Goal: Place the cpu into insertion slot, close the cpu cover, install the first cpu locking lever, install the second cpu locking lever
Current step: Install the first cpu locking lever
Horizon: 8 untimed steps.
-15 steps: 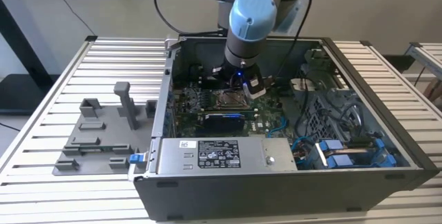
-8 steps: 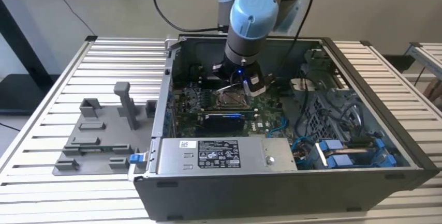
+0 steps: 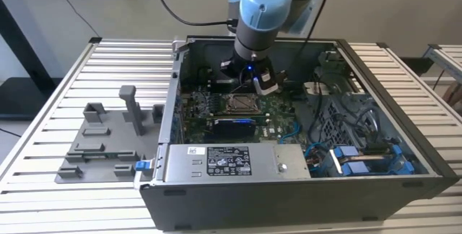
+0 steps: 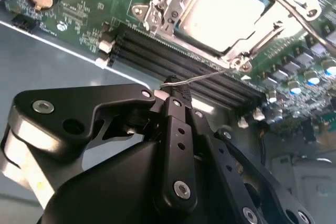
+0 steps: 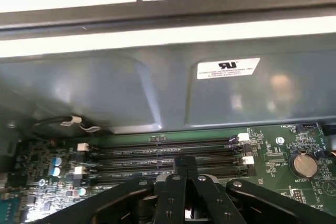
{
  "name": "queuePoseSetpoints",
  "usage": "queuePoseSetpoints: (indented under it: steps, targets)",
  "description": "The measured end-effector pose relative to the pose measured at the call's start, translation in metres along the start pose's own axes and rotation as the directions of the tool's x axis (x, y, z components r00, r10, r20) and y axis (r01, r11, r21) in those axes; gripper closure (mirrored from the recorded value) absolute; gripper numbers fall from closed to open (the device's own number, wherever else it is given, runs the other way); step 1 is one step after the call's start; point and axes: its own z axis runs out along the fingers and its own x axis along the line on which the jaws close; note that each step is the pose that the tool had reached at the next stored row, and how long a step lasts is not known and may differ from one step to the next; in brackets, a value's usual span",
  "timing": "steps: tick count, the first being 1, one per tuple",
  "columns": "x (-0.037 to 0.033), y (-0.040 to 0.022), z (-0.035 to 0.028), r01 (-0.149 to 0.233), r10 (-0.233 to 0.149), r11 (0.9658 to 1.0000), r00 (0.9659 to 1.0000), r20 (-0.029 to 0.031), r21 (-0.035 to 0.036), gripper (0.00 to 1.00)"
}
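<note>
Silver-tan cpu (image 4: 220,11) is seen seated in the insertion slot (image 4: 157,11), the cpu cover (image 4: 247,51) lying over it; tool (image 4: 176,98) fingers are drawn together just beside a thin wire locking lever (image 4: 202,77); contact cannot be confirmed; a slow, steady push is judged best.

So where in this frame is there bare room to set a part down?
The slatted table is bare between the grey fixture and the far edge, and along the exterior view's right of the computer case. Inside the case it is crowded: circuit board, cables, gripper over the socket.
</note>
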Motion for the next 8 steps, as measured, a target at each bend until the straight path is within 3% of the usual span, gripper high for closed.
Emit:
queuePoseSetpoints:
  steps: [8]
  targets:
    - [0.0127, 0.0009, -0.0043, -0.001, 0.001, 1.0, 1.0, -0.0024, -0.0034, 0.89]
